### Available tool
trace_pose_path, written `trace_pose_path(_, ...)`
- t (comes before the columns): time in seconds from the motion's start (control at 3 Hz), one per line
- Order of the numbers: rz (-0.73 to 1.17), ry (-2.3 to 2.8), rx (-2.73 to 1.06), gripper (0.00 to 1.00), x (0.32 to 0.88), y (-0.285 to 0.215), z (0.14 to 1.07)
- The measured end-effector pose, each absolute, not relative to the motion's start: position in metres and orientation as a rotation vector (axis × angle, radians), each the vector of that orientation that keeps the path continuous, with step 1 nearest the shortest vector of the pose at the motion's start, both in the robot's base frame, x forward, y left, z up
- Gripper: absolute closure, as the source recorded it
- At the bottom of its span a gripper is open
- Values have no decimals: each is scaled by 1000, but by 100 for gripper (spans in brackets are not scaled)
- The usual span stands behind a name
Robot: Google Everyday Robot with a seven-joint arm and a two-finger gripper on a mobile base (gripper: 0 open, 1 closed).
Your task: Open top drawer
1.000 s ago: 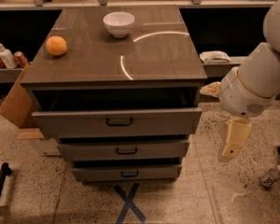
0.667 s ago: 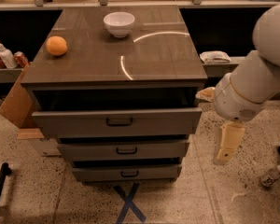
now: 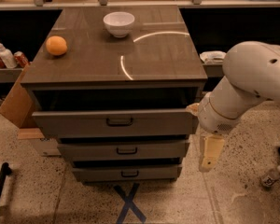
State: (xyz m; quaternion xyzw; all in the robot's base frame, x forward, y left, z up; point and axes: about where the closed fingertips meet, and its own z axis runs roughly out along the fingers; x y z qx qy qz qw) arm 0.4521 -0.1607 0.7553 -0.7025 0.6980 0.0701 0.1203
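The top drawer [image 3: 84,122] of the grey-brown cabinet is pulled out, with a dark gap above its long flat front. Its small dark handle [image 3: 120,122] sits at the centre of the front. Two shorter drawer fronts [image 3: 123,149] lie below it. My gripper [image 3: 209,155] hangs off the white arm [image 3: 252,85] to the right of the cabinet, pointing down at the floor, beside the drawer's right end and away from the handle.
An orange [image 3: 56,45] and a white bowl [image 3: 119,24] rest on the cabinet top [image 3: 149,55]. A cardboard box [image 3: 16,101] leans at the cabinet's left. Bottles [image 3: 4,55] stand on a left shelf. A blue X [image 3: 129,203] marks the floor. A small bottle [image 3: 272,175] lies on the floor at right.
The arm has swung slightly left and closer to the cabinet's right side; the gripper still hangs down. The drawer has stayed pulled out.
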Motion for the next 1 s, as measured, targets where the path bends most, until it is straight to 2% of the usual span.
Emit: trace_pose_path(1.0,128,1986,-2004,0,501,-153,716)
